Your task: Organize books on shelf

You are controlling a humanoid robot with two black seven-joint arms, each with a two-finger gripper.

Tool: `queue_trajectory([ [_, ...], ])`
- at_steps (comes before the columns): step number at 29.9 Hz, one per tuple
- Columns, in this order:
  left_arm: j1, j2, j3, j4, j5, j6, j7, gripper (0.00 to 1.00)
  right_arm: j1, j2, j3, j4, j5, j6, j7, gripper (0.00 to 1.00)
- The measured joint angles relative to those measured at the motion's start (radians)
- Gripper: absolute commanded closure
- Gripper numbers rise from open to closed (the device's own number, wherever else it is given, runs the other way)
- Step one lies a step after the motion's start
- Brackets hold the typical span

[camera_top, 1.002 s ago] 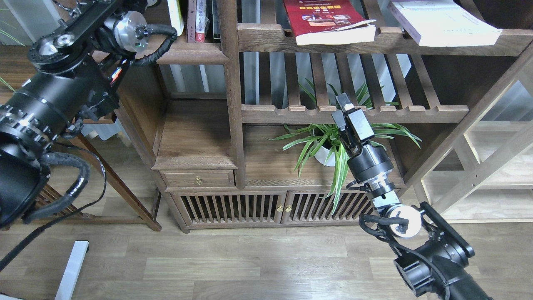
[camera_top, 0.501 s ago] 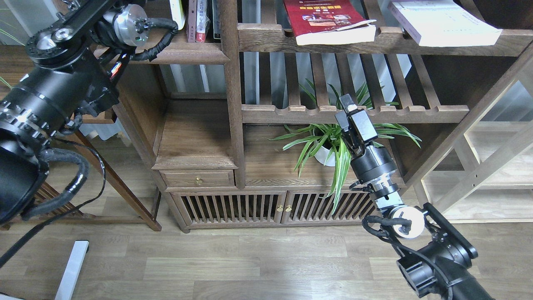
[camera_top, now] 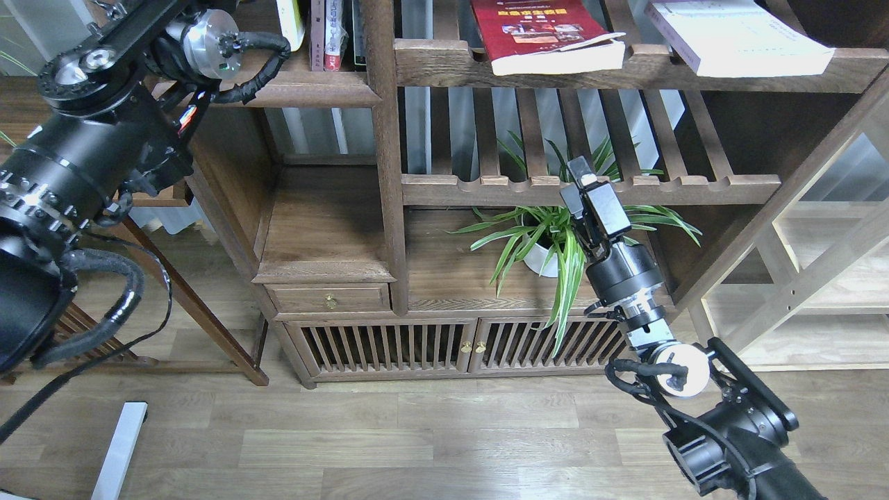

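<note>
My right gripper [camera_top: 580, 182] hangs mid-frame before the plant [camera_top: 555, 239], holding nothing; whether its fingers are spread I cannot tell. My left gripper is out of frame, top left. The red book [camera_top: 545, 31] and white book [camera_top: 736, 35] overhang the upper rail: thick, floppy paperbacks, I judge, best pinched near the spine.

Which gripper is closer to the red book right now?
Right. The right gripper hangs below the red book, by the slatted rack under it. The left arm's end runs off the frame's top left, so its gripper is out of view.
</note>
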Motion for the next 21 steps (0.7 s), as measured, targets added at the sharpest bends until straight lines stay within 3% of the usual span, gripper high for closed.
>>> queue_trajectory([
  [5, 0.001, -0.007, 0.000, -0.004, -0.013, -0.008, -0.024, 0.85, 0.000, -0.001, 0.000, 0.000, 0.000, 0.000, 0.000, 0.04],
  [9, 0.002, -0.009, 0.002, -0.004, -0.037, -0.061, -0.055, 0.96, -0.001, -0.005, 0.002, 0.000, 0.000, 0.000, 0.000, 0.04],
  [12, 0.002, -0.006, 0.003, -0.002, -0.056, -0.101, -0.063, 0.71, -0.001, -0.006, 0.008, 0.000, 0.000, 0.000, 0.000, 0.04],
  [15, 0.001, -0.008, 0.008, 0.002, -0.064, -0.104, -0.056, 0.61, -0.001, -0.006, 0.012, 0.000, 0.000, 0.000, 0.000, 0.04],
  [19, -0.001, -0.002, 0.028, 0.004, -0.065, -0.096, -0.052, 0.34, -0.001, -0.006, 0.012, 0.000, 0.000, 0.000, 0.000, 0.04],
  [21, -0.002, 0.000, 0.043, 0.006, -0.065, -0.086, -0.049, 0.28, -0.001, -0.006, 0.012, 0.000, 0.000, 0.000, 0.000, 0.04],
])
